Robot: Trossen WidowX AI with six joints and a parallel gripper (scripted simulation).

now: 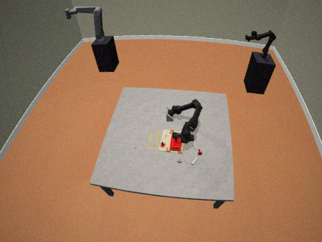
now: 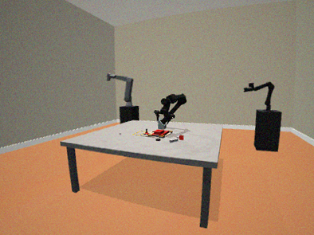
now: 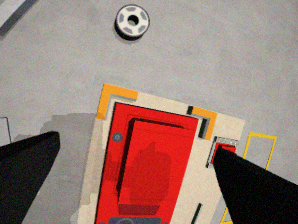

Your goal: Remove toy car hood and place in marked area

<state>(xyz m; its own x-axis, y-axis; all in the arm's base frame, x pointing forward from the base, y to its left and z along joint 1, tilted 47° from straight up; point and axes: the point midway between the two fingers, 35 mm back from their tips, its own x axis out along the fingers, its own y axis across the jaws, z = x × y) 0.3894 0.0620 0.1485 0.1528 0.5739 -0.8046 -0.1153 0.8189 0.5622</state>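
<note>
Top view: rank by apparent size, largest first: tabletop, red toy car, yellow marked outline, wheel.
1. Tabletop
2. Red toy car and yellow marked outline: too close to rank
3. Wheel
</note>
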